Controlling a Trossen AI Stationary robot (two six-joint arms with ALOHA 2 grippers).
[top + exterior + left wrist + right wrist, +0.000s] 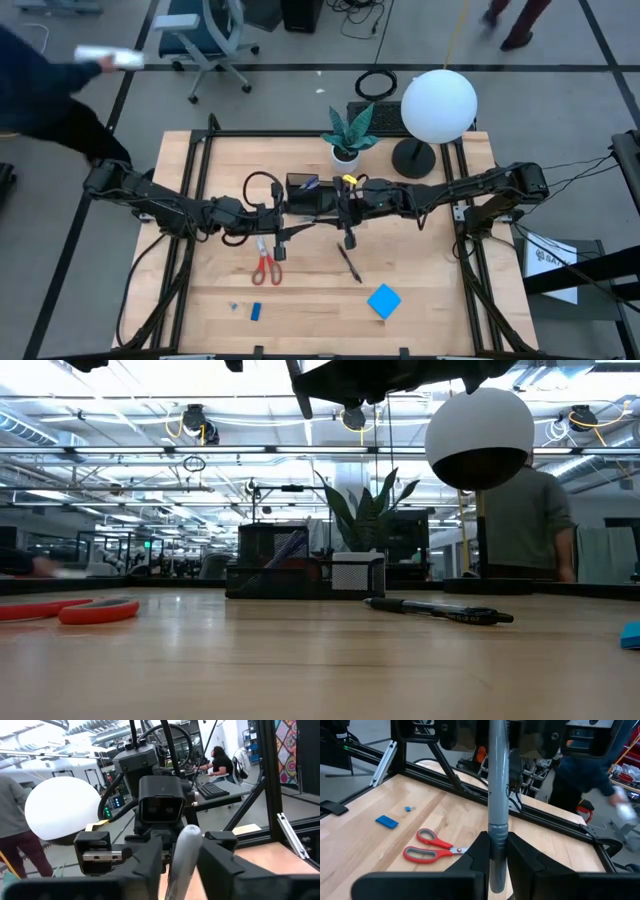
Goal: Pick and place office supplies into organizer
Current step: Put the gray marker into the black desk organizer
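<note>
Both grippers meet in the air above the table's middle, facing each other: my left gripper, still closing around a grey pen, and my right gripper, shut on it. The black organizer stands just beyond them, a bluish pen sticking up from it. On the table lie the red-handled scissors, a black pen, the blue pad and the blue eraser. My left gripper has one end of the grey pen between its two still-open fingers; the pen runs along the fingers, level and clear of the table. My right gripper pinches the pen's other end, at its ringed section, between both fingers; again the pen lies along them, level, reaching toward the left gripper.
A potted plant and a white globe lamp stand behind the organizer at the far edge. A tiny blue piece lies by the eraser. A person's dark sleeve reaches in beyond the far left corner; another person stands behind the table.
</note>
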